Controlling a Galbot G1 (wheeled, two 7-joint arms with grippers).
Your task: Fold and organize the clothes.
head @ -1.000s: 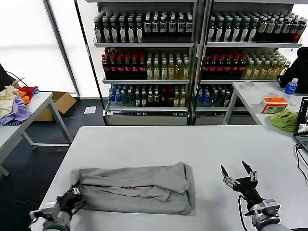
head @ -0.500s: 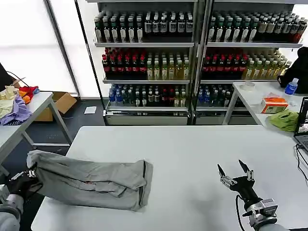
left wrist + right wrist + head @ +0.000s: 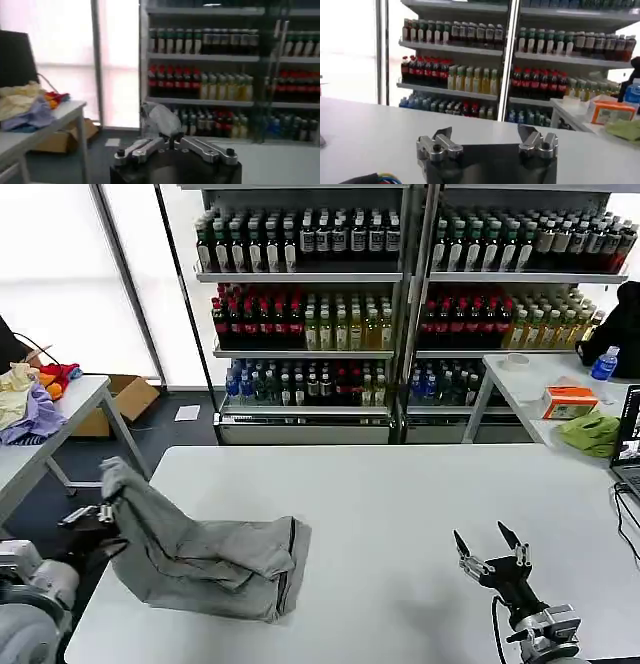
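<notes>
A folded light grey shirt (image 3: 215,559) lies at the front left of the white table (image 3: 400,494). Its left end is pulled up off the table edge into a peak. My left gripper (image 3: 103,515) is shut on that raised end, just beyond the table's left edge. In the left wrist view the pinched grey cloth (image 3: 161,120) bunches above the left gripper (image 3: 170,141), whose jaws are closed together. My right gripper (image 3: 492,553) stands open over the front right of the table, nothing between its fingers; in the right wrist view the right gripper (image 3: 487,138) has its fingers wide apart.
A side table (image 3: 70,409) at the left carries purple, yellow and red fabrics (image 3: 30,399). Drink shelves (image 3: 400,294) fill the back. At the right, another table holds a lime-green cloth (image 3: 590,432), an orange box (image 3: 568,401) and a laptop (image 3: 630,446).
My left gripper has dragged the shirt leftward across the table, then lifted its left end up beyond the table edge. The right gripper has barely moved.
</notes>
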